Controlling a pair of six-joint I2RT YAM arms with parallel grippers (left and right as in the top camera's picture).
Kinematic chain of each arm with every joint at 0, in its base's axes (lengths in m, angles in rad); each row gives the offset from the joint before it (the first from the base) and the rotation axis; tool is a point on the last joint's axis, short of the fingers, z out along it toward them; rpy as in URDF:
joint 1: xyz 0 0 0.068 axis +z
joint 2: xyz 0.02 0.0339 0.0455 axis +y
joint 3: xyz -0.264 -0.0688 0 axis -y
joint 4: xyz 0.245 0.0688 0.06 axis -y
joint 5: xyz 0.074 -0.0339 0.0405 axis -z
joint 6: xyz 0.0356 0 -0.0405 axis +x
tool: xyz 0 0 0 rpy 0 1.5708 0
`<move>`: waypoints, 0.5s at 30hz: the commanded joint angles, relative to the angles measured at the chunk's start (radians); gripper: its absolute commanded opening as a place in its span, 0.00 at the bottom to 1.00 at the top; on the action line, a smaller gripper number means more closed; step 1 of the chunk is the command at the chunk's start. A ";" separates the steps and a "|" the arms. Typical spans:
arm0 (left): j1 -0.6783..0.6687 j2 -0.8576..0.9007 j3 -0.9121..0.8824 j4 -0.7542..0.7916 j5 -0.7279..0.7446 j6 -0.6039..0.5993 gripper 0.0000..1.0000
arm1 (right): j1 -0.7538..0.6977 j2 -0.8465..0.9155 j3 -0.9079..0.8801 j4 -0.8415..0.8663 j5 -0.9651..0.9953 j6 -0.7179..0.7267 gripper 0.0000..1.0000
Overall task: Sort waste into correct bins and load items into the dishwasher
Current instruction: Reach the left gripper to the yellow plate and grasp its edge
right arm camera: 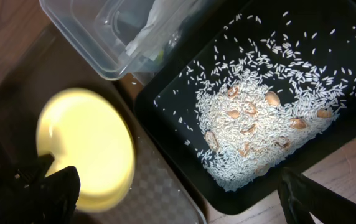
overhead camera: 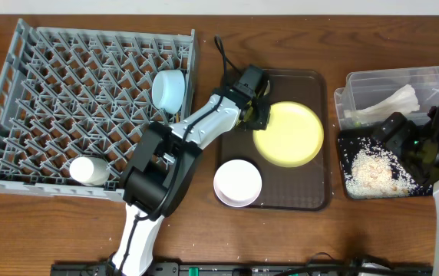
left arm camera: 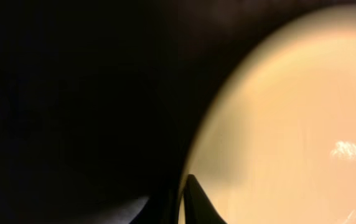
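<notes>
My left gripper [overhead camera: 256,110] is closed on the left rim of the yellow plate [overhead camera: 290,135], which lies on the dark brown serving tray [overhead camera: 319,195]. In the left wrist view the fingers [left arm camera: 181,202] straddle the plate's rim [left arm camera: 290,124]. The white bowl [overhead camera: 238,182] sits on the same tray. The light blue bowl [overhead camera: 169,88] and the white cup [overhead camera: 89,170] are in the grey dish rack [overhead camera: 51,69]. My right gripper [right arm camera: 178,199] is open and empty above the black tray [right arm camera: 184,93] holding rice scraps [right arm camera: 252,130]. The clear tub [overhead camera: 434,79] holds the white napkin [overhead camera: 392,103].
The black tray [overhead camera: 344,146] and the clear tub stand side by side at the far right, close to the serving tray's right edge. Something greenish [overhead camera: 352,116] shows at the tub's left end. Bare wooden table [overhead camera: 51,230] lies in front of the rack.
</notes>
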 commanded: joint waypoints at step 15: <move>0.080 -0.522 0.003 -0.233 -0.465 0.156 0.07 | -0.008 -0.005 0.003 -0.001 0.009 0.008 0.99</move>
